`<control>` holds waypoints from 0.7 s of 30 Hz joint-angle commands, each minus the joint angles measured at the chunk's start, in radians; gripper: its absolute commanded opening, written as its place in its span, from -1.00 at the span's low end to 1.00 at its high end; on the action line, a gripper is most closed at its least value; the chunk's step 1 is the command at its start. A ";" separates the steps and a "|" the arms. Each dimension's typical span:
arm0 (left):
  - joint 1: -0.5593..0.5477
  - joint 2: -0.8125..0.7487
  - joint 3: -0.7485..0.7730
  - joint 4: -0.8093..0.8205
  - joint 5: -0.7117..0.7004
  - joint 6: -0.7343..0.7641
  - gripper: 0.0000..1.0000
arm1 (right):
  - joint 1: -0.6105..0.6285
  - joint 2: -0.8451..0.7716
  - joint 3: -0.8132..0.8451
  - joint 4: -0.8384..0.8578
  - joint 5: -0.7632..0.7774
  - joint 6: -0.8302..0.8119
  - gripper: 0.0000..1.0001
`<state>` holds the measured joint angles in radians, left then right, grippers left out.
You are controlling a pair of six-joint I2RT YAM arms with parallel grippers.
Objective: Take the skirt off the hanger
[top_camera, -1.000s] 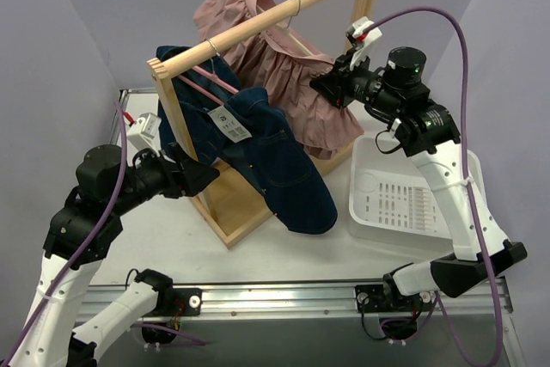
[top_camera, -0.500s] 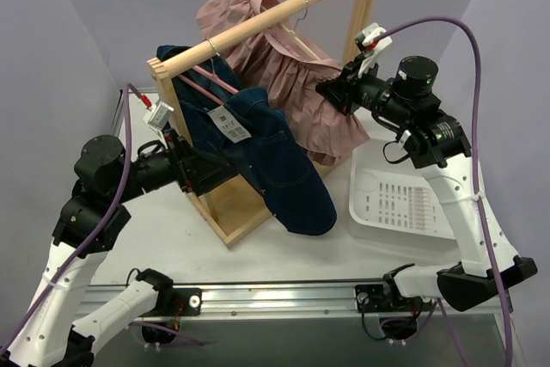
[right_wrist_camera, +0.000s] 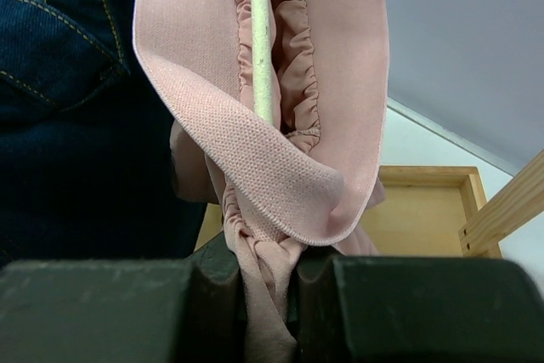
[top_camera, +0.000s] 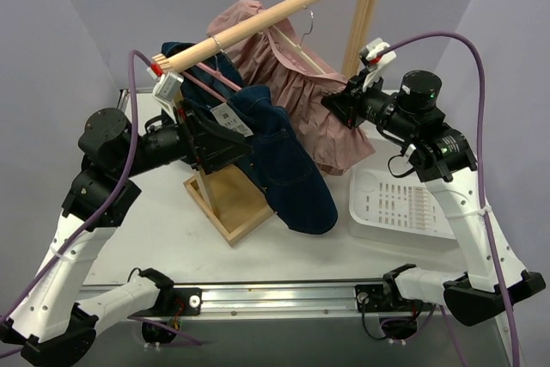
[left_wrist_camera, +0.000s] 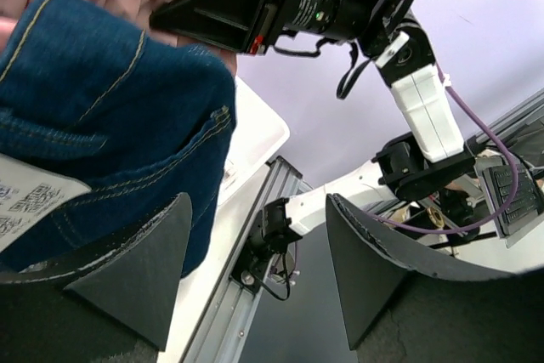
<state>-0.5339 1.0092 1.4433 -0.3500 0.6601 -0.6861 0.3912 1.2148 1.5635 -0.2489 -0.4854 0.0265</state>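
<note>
Right claw (right_wrist_camera: 268, 274): closed on a bunched fold of the skirt (top_camera: 311, 102). In the right wrist view the pink fabric is pinched tight between the two dark pads, no gap showing. Just above the pinch, the skirt's flat elastic band loops round the pale bar of the hanger (right_wrist_camera: 261, 36). A ruffled seam runs alongside the bar.

Skirt position: on the cream hanger, off the top rail of the wooden rack (top_camera: 284, 4), toward the far upright. It sits behind and to the right of the denim garment (top_camera: 288, 169). Its upper part is behind the rail; the tiers fall down and to the right. The lower hem hangs near the white basket (top_camera: 378, 185); I cannot tell whether they touch. The hanger's metal hook is off the rail.

Left claw (left_wrist_camera: 257, 210): open, fingers (left_wrist_camera: 136, 269) spread wide, nothing clamped. Denim and its white tag (top_camera: 225, 118) fill the left of the wrist view, just beside one finger. Contact cannot be judged. From above, the claw is pushed in against the near side of the denim, below the rail's near end.

Denim hangs from a pink hanger (top_camera: 206, 83) on the rail. Rack base and basket both stand on the desk (top_camera: 163, 229).
</note>
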 commanded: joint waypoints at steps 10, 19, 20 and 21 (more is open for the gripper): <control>-0.032 0.026 0.108 0.108 -0.053 -0.023 0.46 | -0.006 -0.103 -0.052 0.096 0.034 0.006 -1.00; -0.032 -0.174 0.086 -0.092 -0.359 0.062 0.57 | -0.006 -0.116 -0.062 0.065 0.033 0.012 -1.00; -0.032 -0.188 0.085 -0.093 -0.373 0.066 0.57 | -0.006 -0.121 -0.065 0.066 0.037 0.016 -1.00; -0.032 -0.210 0.086 -0.095 -0.385 0.077 0.58 | -0.006 -0.124 -0.068 0.069 0.042 0.021 -1.00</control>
<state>-0.5621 0.8654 1.5059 -0.4152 0.3946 -0.6575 0.3912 1.1378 1.4933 -0.2771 -0.4519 0.0296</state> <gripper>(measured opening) 0.787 0.059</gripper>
